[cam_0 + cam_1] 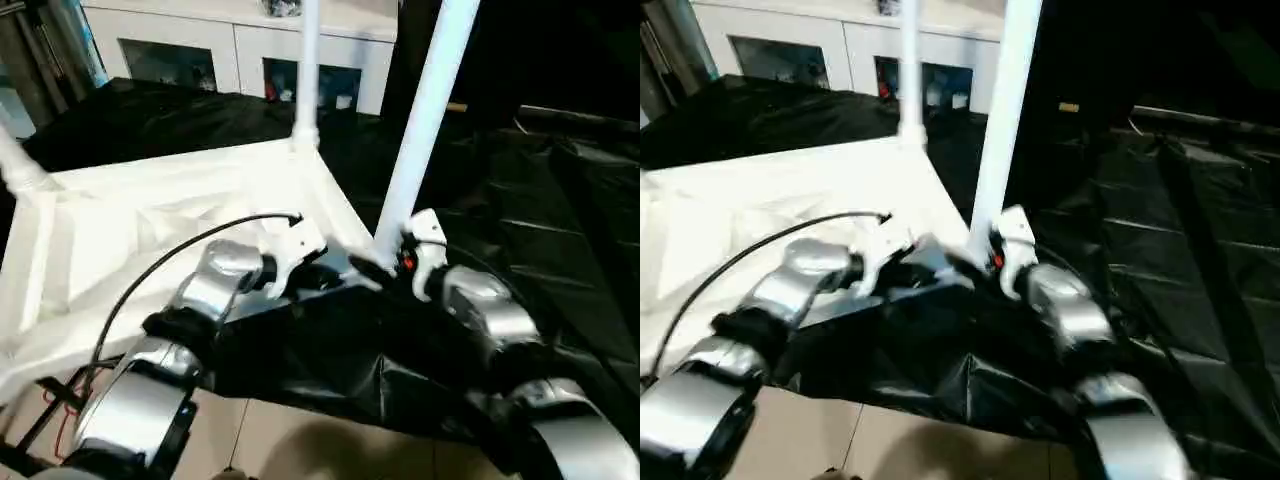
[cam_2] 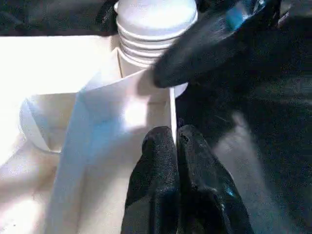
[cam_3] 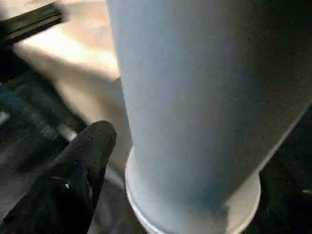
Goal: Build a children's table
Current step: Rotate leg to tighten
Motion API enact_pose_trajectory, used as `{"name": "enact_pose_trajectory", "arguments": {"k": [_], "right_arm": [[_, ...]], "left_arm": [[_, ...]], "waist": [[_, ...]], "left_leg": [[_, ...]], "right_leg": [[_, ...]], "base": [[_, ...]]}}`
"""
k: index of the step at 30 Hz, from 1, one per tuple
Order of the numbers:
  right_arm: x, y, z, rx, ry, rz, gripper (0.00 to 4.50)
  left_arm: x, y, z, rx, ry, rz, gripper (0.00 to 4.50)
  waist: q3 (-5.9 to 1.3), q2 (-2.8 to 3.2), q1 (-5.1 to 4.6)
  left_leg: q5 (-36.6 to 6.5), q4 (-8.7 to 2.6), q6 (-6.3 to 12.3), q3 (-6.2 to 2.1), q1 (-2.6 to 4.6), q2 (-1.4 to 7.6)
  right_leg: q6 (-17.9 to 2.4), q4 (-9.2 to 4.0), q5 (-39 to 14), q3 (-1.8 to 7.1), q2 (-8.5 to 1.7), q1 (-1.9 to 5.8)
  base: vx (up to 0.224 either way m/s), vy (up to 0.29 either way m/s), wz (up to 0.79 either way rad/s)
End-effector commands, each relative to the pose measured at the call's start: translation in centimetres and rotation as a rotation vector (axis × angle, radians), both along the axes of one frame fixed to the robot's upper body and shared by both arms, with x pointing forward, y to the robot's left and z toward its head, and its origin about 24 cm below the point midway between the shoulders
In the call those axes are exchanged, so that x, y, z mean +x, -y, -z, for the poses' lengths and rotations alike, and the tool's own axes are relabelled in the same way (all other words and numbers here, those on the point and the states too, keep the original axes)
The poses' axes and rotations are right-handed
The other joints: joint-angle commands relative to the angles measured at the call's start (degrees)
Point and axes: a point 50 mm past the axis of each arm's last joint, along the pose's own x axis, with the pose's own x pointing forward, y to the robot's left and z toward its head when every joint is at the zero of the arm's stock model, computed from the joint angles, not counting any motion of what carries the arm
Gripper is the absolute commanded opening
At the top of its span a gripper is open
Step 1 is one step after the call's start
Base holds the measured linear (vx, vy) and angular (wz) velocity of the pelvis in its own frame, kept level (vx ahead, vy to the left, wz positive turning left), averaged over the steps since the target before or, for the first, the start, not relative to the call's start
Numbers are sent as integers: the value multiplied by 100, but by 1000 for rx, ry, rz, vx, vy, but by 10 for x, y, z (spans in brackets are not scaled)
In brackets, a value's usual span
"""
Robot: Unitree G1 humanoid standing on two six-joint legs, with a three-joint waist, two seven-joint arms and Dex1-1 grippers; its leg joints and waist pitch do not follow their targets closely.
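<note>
The white table top [image 1: 120,230] lies upside down on a black sheet, its ribbed underside facing up. Three white legs stand in its corner sockets: one at the far corner [image 1: 307,70], one at the left [image 1: 15,165] and one at the near right corner [image 1: 425,120]. My left gripper [image 2: 175,144] is shut on the thin rim wall [image 2: 171,109] right beside that near right socket. My right gripper [image 1: 380,265] holds the near right leg at its base, just above the ribbed collar [image 2: 153,29]; one finger [image 3: 90,146] lies against the leg [image 3: 195,97], and the other is hidden behind it.
A black plastic sheet [image 1: 530,210] covers the surface around and to the right of the table top. A white cabinet [image 1: 230,45] with glass-fronted compartments stands at the back. Light floor tiles [image 1: 300,440] show near my arms. A black cable [image 1: 150,265] loops over my left forearm.
</note>
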Motion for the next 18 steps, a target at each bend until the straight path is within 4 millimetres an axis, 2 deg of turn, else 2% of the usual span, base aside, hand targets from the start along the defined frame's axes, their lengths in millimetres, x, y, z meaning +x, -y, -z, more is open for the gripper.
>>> {"name": "enact_pose_trajectory", "arguments": {"k": [1,2,3,5,7,8,11,13,15,16,18], "right_arm": [[-15,-8,2,17,-55,-175,393],[-15,-8,2,17,-55,-175,393],[-21,-2,1,10,-66,-217,393],[-28,4,0,1,-80,-257,393],[-31,7,-2,2,-85,-267,393],[-31,7,-2,2,-85,-267,368],[-33,7,-4,20,-88,-267,355],[-34,6,-4,24,-90,-268,326],[-33,4,-3,25,-96,-261,313],[-33,3,-2,25,-94,-246,307],[-25,1,1,13,-74,-155,286]], "left_arm": [[-10,14,-7,-59,22,136,0],[-10,14,-7,-59,22,136,0],[-14,9,-8,-59,14,152,0],[-19,4,-9,-61,0,166,0],[-23,-1,-10,-66,-5,164,0],[-24,-1,-10,-66,-5,164,0],[-31,-7,-9,-73,-29,160,0],[-32,-8,-9,-74,-33,158,0],[-32,-8,-9,-81,-30,134,0],[-32,-8,-10,-84,-30,121,0],[-28,-6,-9,-89,-21,77,0]], "waist": [[-351,36,37],[-348,24,52],[-345,52,52],[-350,75,81],[-354,64,74],[-359,65,76],[-354,68,55],[-353,82,41],[-349,58,26],[-349,47,21],[-346,65,7]], "left_leg": [[-1381,-386,347,-94,75,238],[-1402,-393,324,-102,80,243],[-1471,-395,304,-97,85,244],[-1477,-404,259,-106,84,253],[-1420,-399,261,-98,78,241],[-1387,-401,246,-107,69,248],[-1383,-400,214,-105,76,233],[-1355,-401,214,-107,71,234],[-1370,-403,208,-108,71,224],[-1370,-396,205,-106,66,213],[-1354,-397,187,-111,65,210]], "right_leg": [[-1304,-449,-1127,330,-402,310],[-1262,-462,-1201,330,-401,324],[-1238,-471,-1290,335,-400,298],[-1203,-459,-1310,343,-404,298],[-1223,-456,-1224,338,-388,285],[-1231,-442,-1179,341,-401,299],[-1230,-456,-1265,339,-391,281],[-1228,-452,-1204,340,-384,277],[-1214,-455,-1235,336,-378,279],[-1189,-460,-1300,337,-382,280],[-1166,-468,-1363,343,-396,267]], "base": [[0,0,0],[0,0,0],[0,0,0],[0,0,0],[0,0,0],[0,0,0],[0,0,0],[0,0,0],[0,0,0],[0,0,0],[0,0,0]]}}
